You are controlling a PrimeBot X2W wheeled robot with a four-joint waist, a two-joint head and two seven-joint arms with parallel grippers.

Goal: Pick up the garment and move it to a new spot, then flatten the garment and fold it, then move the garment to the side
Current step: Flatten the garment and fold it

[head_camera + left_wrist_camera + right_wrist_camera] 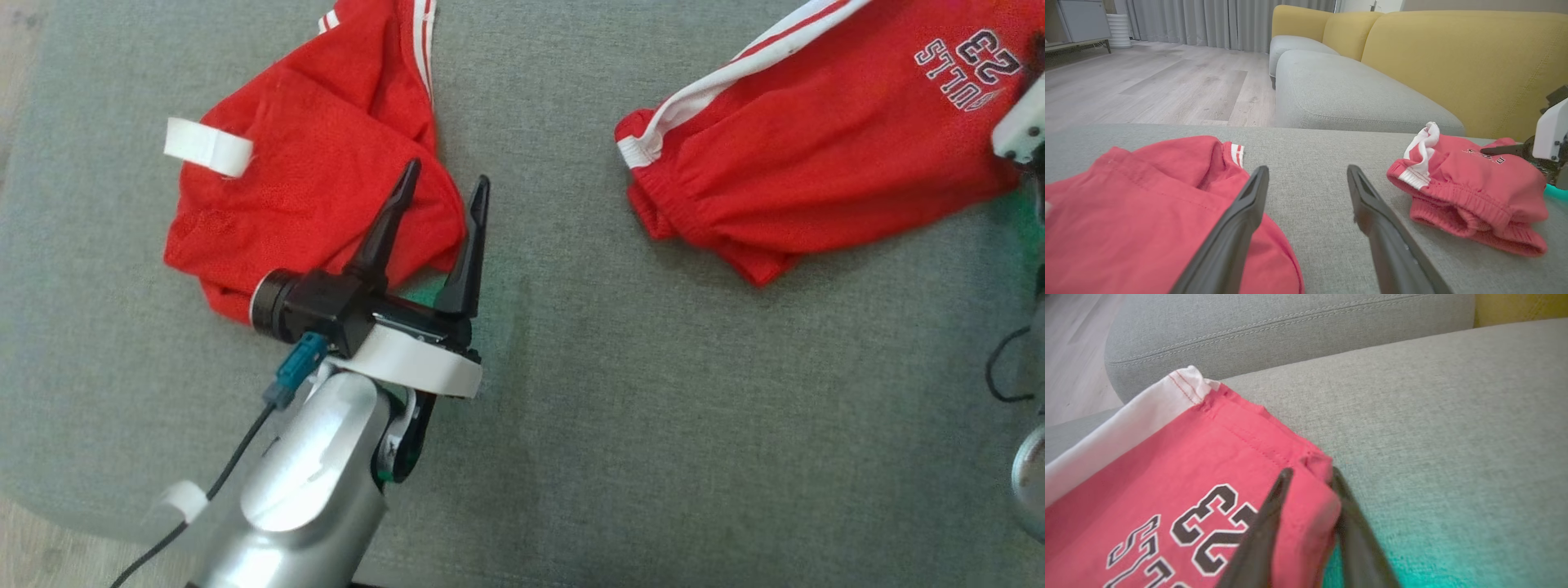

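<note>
In the head view, a grey woven cushion [620,392] carries two red garments, well apart. The plain garment [302,163] lies crumpled toward the far left corner, a soft mesh-like cloth with white stripes and one white tab. The printed garment [824,155] lies toward the far right edge, with a white side stripe, a gathered elastic band and dark lettering. The left gripper [447,173] has its two tapered black fingers spread wide and empty, one over the plain garment's edge and one over bare cushion. The right gripper's white body [1020,122] sits at the right edge.

In the left wrist view, the left gripper [1307,169] stands wide open and holds nothing, with the plain garment [1147,204] beside it and the printed garment [1470,196] to the right. A yellow sofa back [1457,65] rises behind.

In the right wrist view, the right gripper [1310,473] is closing on a raised fold at the printed garment's [1180,477] hemmed corner, with cloth between both fingers.
</note>
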